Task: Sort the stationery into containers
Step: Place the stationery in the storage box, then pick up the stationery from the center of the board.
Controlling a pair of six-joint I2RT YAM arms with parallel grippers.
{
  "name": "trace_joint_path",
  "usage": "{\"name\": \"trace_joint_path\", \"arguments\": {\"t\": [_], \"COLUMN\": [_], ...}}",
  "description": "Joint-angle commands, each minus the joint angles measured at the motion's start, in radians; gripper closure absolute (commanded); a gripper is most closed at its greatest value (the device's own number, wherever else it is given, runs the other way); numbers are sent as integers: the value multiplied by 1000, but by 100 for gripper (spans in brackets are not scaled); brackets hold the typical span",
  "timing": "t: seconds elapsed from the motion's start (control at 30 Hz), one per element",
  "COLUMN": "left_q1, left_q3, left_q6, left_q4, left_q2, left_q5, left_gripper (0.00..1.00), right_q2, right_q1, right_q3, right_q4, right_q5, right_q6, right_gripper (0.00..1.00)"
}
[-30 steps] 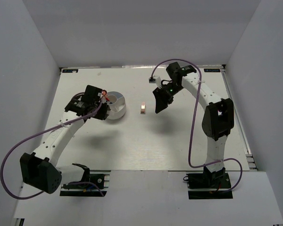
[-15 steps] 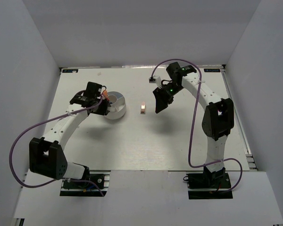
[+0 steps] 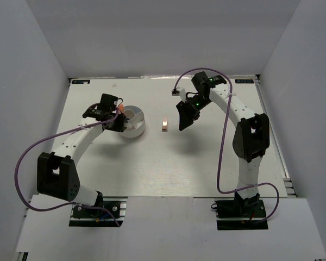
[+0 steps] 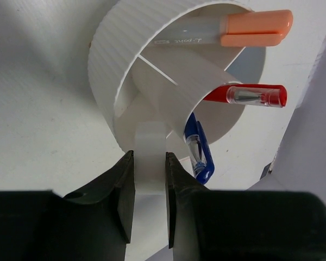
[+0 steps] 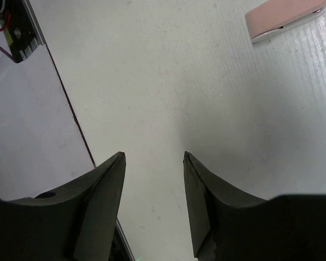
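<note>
White block (image 4: 150, 142) held against the near wall of the round white tub (image 4: 106, 60).
Carry it edge-on over a free compartment before letting go. The left gripper (image 4: 150, 169) pinches it narrowly, while the right gripper (image 5: 155, 163) hangs spread and empty, near the tan clip (image 5: 285, 19).

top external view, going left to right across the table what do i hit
left gripper, jaws shut on a white block → white tub → small pink block → right gripper, jaws open
</note>
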Motion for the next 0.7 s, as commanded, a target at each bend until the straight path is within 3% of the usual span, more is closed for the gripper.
{"name": "trace_joint_path", "arguments": {"t": [0.0,0.1,0.13,0.17,0.27,0.3,0.43,0.5,0.57,0.63,0.67], "left_q1": [6,6,6,6,6,6,6,6,6,6,6], "left_q3": [12,5,4,2,-27,-33,-42,-51,-68,-70,-58], "left_q6": [5,5,5,7,21,21,73,155,264,399,515], "left_q4": [7,30,35,44,93,100,129,169,237,318,321], "left_q2": [-18,-38,-44,-55,-110,-125,-205,-248,-313,-343,-346], "left_q5": [10,18,21,26,41,43,29,18,15,52,64], "left_gripper": [72,53,53,45,36,27,23,22,16,2,2], "right_q2": [-6,-12,-14,-17,-24,-32,-47,-54,-55,-51,-47], "right_q1": [-6,-4,-4,-6,-6,-4,-6,-8,-3,3,3], "right_q3": [-1,-6,-7,-7,-6,-7,-1,-3,-3,-4,-3], "right_q4": [15,26,32,37,64,72,105,121,151,184,207], "right_q5": [-13,-5,-5,-4,7,10,30,42,50,61,103], "right_q6": [12,25,33,38,67,79,116,134,173,247,286], "right_gripper": [47,47,47,47,48,48,49,49,49,49,48]}}
